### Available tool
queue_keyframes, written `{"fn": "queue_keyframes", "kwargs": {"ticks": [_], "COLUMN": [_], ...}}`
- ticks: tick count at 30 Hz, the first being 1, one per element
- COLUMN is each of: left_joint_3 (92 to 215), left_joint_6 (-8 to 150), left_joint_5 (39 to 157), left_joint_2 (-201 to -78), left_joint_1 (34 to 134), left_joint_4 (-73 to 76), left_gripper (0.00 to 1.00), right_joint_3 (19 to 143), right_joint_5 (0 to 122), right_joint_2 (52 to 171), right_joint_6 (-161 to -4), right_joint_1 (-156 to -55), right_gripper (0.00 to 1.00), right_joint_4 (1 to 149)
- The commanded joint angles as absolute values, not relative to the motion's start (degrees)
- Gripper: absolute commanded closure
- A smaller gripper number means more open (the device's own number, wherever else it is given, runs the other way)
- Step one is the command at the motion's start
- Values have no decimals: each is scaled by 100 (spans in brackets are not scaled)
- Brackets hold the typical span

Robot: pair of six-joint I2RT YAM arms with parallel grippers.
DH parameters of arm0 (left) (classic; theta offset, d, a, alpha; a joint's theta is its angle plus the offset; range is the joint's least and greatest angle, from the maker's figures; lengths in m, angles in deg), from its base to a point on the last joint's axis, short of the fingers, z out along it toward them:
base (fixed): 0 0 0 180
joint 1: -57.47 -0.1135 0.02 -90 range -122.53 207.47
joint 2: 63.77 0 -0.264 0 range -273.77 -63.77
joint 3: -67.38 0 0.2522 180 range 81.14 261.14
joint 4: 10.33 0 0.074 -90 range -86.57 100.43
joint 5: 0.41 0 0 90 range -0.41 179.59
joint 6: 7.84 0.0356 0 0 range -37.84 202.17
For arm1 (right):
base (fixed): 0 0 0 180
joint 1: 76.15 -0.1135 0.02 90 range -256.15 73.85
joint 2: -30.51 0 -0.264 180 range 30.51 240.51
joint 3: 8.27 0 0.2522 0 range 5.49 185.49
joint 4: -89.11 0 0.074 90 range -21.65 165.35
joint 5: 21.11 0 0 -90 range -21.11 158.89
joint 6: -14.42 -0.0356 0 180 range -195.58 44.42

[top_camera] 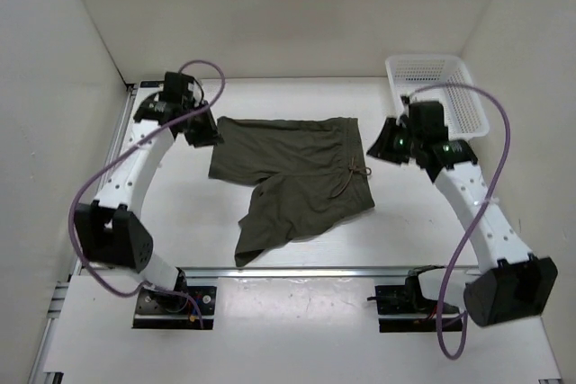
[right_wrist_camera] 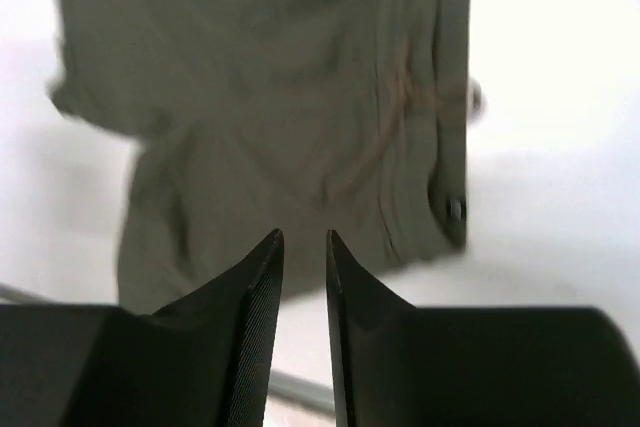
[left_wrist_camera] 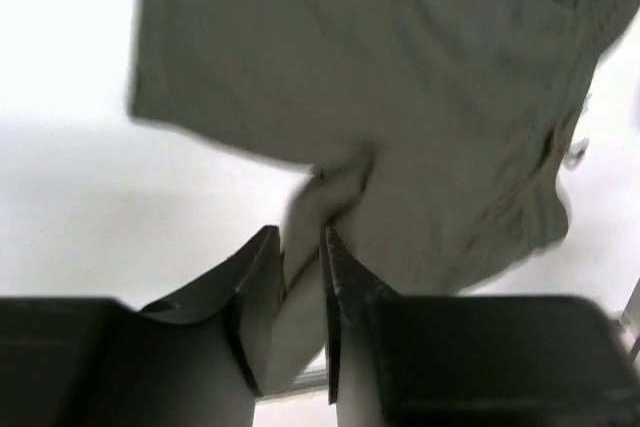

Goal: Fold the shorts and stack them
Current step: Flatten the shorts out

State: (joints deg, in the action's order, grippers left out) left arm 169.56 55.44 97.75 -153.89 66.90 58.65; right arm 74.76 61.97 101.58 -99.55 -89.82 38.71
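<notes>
Dark olive-green soft fabric shorts lie in the middle of the white table, mostly flat. The waistband w/ its brownish drawstring is toward the right side, and one leg is bunched & trailing toward the near edge. No fold made yet, so I'd say we're at the very start: getting hold for fold no. 1.

Left gripper sits at the far-left corner of the cloth. On its wrist cam the jaws stand a slit apart w/ fabric showing in the gap; it's blurry, can't tell if pinched or just behind. Right gripper hovers just beside the waistband edge, jaws narrowly parted, nothing btwn them.

White mesh plastic basket is at far right, apart from the shorts.

Next, prob.: each side needs a firm pinch on an edge, then straighten that trailing leg before folding over.
</notes>
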Motion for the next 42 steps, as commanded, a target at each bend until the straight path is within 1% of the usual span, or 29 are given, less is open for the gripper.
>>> {"fn": "queue_keyframes", "kwargs": {"ticks": [1,2,3,4,6,7,8,12,15,18,20,21,22,23,25,26,27,28,33,34,36,40,42], "left_joint_3": [15701,15499,15140,14971,14515,14391,14268,13924,13853,13853,13906,13976,13976,14037,14108,14160,14213,14214,14380,14381,14433,14381,14311], "left_joint_6": [5062,4957,4782,4702,4552,4499,4499,4499,4499,4499,4499,4499,4446,4385,4315,4236,4235,4183,4130,4130,3998,3936,3936], "left_joint_5": [9892,9812,9751,9680,9680,9619,9618,9618,9618,9618,9671,9671,9671,9671,9671,9723,9724,9724,9558,9504,9312,9065,8942], "left_joint_2": [-15210,-15140,-15017,-15016,-14964,-14963,-15033,-15358,-15438,-15544,-15675,-15675,-15736,-15737,-15790,-15842,-15842,-15842,-15903,-15904,-15983,-16114,-16176], "left_joint_1": [7090,7309,7416,7504,7723,7724,7803,7865,7918,7970,8101,8154,8303,8383,8532,8672,8760,8831,9262,9315,9376,9377,9377], "left_joint_4": [5432,5353,5352,5283,5203,5133,5046,4861,4808,4755,4702,4702,4702,4702,4702,4702,4702,4702,4702,4702,4763,4825,4895], "left_gripper": [62,59,56,47,44,44,44,44,44,47,49,49,49,49,52,52,54,54,54,53,47,51,48], "right_joint_3": [6133,5869,5631,5211,4848,4672,4331,3758,3757,3757,3923,3993,4064,4143,4318,4389,4476,4617,4740,4741,4793,4846,4846], "right_joint_5": [5869,5809,5808,5703,5546,5457,5343,5070,5070,4938,4938,5025,5121,5235,5438,5500,5613,5736,6001,6001,5940,5992,5992], "right_joint_2": [9680,9313,9152,9003,8694,8642,8641,8825,9325,9923,10310,10511,10600,10688,10969,11075,11250,11321,11374,11374,11374,11374,11374], "right_joint_6": [-10615,-10912,-11055,-11187,-11582,-11705,-11811,-12172,-12172,-12277,-12278,-12217,-12216,-12138,-11910,-11804,-11716,-11567,-11364,-11364,-11311,-11249,-11249], "right_joint_1": [-9003,-9003,-8951,-8950,-8950,-8898,-8898,-8898,-8898,-8898,-8898,-8898,-8898,-8898,-8898,-8898,-8837,-8767,-8634,-8634,-8634,-8634,-8634], "right_gripper": [73,66,35,24,11,8,7,8,8,13,23,31,38,55,74,90,98,100,100,100,100,100,100], "right_joint_4": [3905,3905,3905,3905,4036,4115,4221,5256,5811,6390,6498,6568,6507,6507,6314,6227,6104,5885,5769,5769,5769,5664,5663]}}
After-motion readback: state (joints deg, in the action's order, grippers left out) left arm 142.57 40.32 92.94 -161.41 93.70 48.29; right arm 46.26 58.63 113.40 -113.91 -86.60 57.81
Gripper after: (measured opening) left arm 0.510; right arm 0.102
